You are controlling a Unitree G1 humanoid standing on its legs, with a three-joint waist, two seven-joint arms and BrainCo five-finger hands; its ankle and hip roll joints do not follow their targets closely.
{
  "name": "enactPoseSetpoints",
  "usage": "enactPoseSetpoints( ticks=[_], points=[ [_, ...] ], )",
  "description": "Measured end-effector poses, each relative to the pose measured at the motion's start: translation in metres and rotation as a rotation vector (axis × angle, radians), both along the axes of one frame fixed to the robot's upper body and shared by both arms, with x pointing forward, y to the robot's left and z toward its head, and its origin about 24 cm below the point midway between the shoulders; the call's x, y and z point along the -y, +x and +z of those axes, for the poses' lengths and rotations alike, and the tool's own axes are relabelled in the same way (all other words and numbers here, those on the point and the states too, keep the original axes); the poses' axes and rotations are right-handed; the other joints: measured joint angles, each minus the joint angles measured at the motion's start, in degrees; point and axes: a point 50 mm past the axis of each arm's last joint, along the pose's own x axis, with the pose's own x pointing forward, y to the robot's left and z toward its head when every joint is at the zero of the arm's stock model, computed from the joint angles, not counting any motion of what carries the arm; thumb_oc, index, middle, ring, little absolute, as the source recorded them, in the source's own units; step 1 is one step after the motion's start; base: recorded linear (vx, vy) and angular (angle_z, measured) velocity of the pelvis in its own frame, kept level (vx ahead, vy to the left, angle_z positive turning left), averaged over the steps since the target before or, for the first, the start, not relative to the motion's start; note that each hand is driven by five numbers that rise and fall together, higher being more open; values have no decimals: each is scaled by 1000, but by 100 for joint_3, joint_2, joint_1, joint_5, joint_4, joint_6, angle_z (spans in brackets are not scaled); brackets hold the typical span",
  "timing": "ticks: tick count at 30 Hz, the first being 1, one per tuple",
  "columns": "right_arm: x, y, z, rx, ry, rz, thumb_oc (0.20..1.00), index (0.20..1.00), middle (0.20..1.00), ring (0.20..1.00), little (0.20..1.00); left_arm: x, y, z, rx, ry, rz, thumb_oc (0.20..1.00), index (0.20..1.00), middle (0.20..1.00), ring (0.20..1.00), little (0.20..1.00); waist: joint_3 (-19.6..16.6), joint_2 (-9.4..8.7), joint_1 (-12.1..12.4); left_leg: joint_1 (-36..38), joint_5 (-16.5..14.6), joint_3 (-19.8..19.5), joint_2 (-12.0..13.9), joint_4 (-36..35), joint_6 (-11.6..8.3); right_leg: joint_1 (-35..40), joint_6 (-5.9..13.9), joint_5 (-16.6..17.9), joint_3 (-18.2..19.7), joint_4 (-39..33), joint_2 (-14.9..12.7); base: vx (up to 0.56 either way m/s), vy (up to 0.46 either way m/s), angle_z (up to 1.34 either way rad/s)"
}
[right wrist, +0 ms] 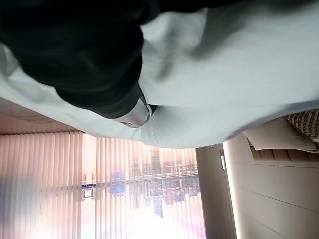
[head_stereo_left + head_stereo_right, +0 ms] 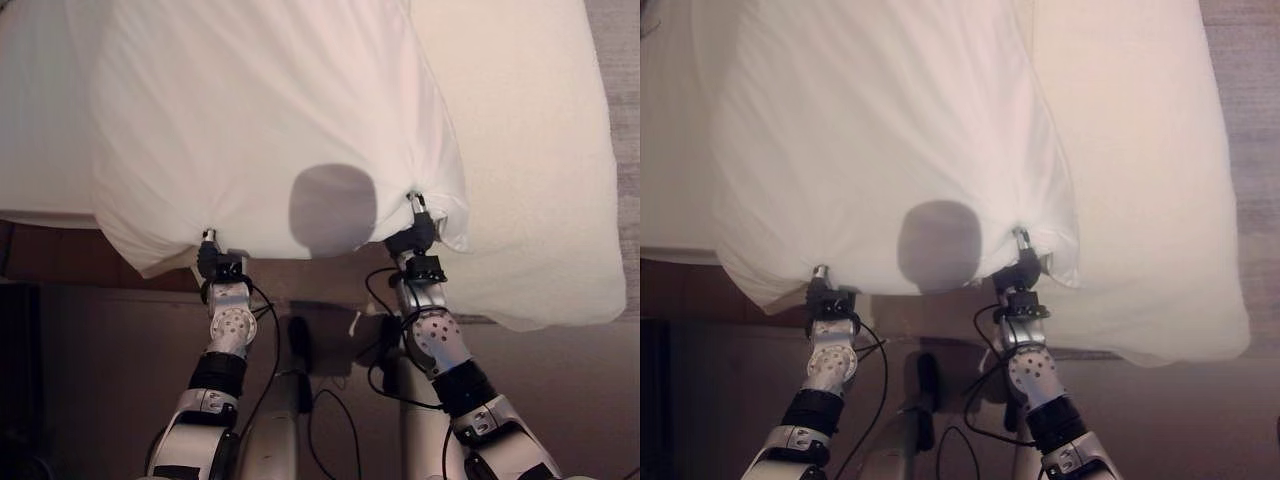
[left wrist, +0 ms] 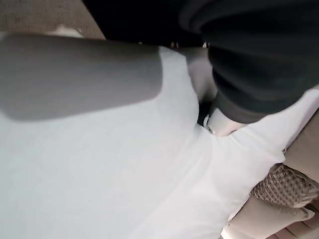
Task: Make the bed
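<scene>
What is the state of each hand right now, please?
Left hand: at the near edge of the white pillow, fingers pinching the cloth; holding the pillow.
Right hand: at the same edge, cloth bunched around it; holding the pillow.

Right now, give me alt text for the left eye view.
A white pillow is held up by its near edge, the left hand and right hand just in from the two near corners, fingers pinching the fabric. Behind it lies a white-sheeted bed.

Pillow (image 2: 270, 130) blocks, perhaps covering, bed (image 2: 530, 150).
</scene>
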Motion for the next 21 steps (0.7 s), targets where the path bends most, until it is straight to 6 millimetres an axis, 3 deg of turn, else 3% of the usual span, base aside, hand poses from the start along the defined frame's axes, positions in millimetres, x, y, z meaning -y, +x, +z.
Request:
enactPoseSetpoints(
  ticks=[3, 7, 8, 9, 10, 12, 13, 14, 15, 16, 17, 18, 19, 20, 21],
  points=[
    [3, 0, -6, -31, -10, -11, 200, 200, 200, 200, 200, -1, -4, -6, -17, -7, 9, 200, 200, 200, 200, 200, -5, 4, 1, 196, 53, -48, 54, -17, -75, 170, 36, -109, -18, 82, 72, -39, -143, 9],
    [7, 3, -13, -62, -28, -31, 200, 200, 200, 200, 200, -4, -12, -8, -9, 26, 26, 200, 200, 200, 200, 200, -2, -7, 53, 272, 75, -620, -8, 180, -117, 194, -99, -336, 93, 441, 46, -9, 39, 6],
    [7, 4, -12, -60, -31, -30, 200, 200, 200, 200, 200, -5, -12, -7, -8, 33, 31, 200, 200, 200, 200, 200, 12, -54, 48, 267, 102, -739, 35, 163, -244, 192, -243, -338, 180, 440, -75, 70, 356, -10],
    [9, 4, -16, -77, -30, -36, 200, 200, 200, 200, 200, -6, -12, 1, 15, 49, 40, 200, 200, 200, 200, 200, 85, -225, 115, 266, 33, -936, 171, 206, -267, 206, -385, -313, 231, 372, -91, 53, 384, -5],
    [14, 3, -17, -81, -32, -52, 200, 200, 200, 200, 200, -2, -12, 4, 29, 38, 37, 200, 200, 200, 200, 200, 80, -239, 122, 327, -9, -1172, 553, -66, -343, 210, -247, -243, 241, 311, -33, 66, 387, -6],
    [20, 3, -21, -94, -38, -67, 200, 200, 200, 200, 200, 2, -13, 7, 43, 21, 38, 200, 200, 200, 200, 200, 108, -233, 119, 512, -34, -1394, 1137, -618, -404, 181, -220, -263, 280, 377, 53, 37, 362, -6],
    [22, 3, -20, -88, -45, -71, 200, 200, 200, 200, 200, 3, -13, 6, 42, 19, 35, 200, 200, 200, 200, 200, 140, -279, 139, 592, -36, -1419, 1234, -777, -404, 169, -196, -256, 355, 407, 49, 47, 457, -32],
    [23, 3, -22, -94, -50, -74, 200, 200, 200, 200, 200, 6, -15, 2, 33, 7, 33, 200, 200, 200, 200, 200, 143, -286, 164, 724, -41, -1816, 1262, -956, -419, 163, -17, -196, 610, 338, 123, 16, 314, -52],
    [23, 2, -23, -97, -50, -73, 200, 200, 200, 200, 200, 5, -17, -1, 26, 6, 39, 200, 200, 200, 200, 200, 144, -287, 171, 761, -89, -1967, 1268, -907, -489, 157, 67, -141, 732, 293, 182, 72, 740, -93],
    [22, 3, -20, -88, -49, -67, 200, 200, 200, 200, 200, 4, -21, -7, 14, 1, 44, 200, 200, 200, 200, 200, 139, -270, 179, 815, -159, -1920, 1178, -619, -530, 103, 194, -77, 895, 313, 251, 38, 589, -64],
    [22, 3, -18, -79, -46, -70, 200, 200, 200, 200, 200, 8, -18, -3, 23, -6, 34, 200, 200, 200, 200, 200, 160, -297, 83, 650, -323, -1574, 1148, -351, -797, 99, 350, -42, 886, 285, 76, 34, 723, 3],
    [37, -3, -16, -63, -43, -111, 200, 200, 200, 200, 200, 22, -14, 2, 39, -8, -15, 200, 200, 200, 200, 200, 196, -397, -53, 295, -230, -1353, 783, 118, -885, 107, 391, 74, 931, 123, -350, 5, 594, 68],
    [43, -5, -20, -75, -34, -137, 200, 200, 200, 200, 200, 29, -12, 4, 49, -5, -37, 200, 200, 200, 200, 200, 225, -422, -158, 206, -290, -1335, 495, 345, -878, 216, 375, 189, 1017, -44, -549, 33, 1103, 76],
    [50, -8, -29, -106, -28, -164, 200, 200, 200, 200, 200, 31, -14, -1, 40, 7, -52, 200, 200, 200, 200, 200, 289, -459, -229, 142, -459, -1275, 4, 904, -652, 517, 389, 574, 1257, -465, -926, 19, 823, 25],
    [44, -8, -29, -108, -16, -150, 200, 200, 200, 200, 200, 29, -15, -2, 39, 7, -46, 200, 200, 200, 200, 200, 312, -437, -170, -108, -691, -1190, -206, 1418, -343, 680, 297, 875, 1427, -788, -1064, -15, 954, -63]
  ],
)
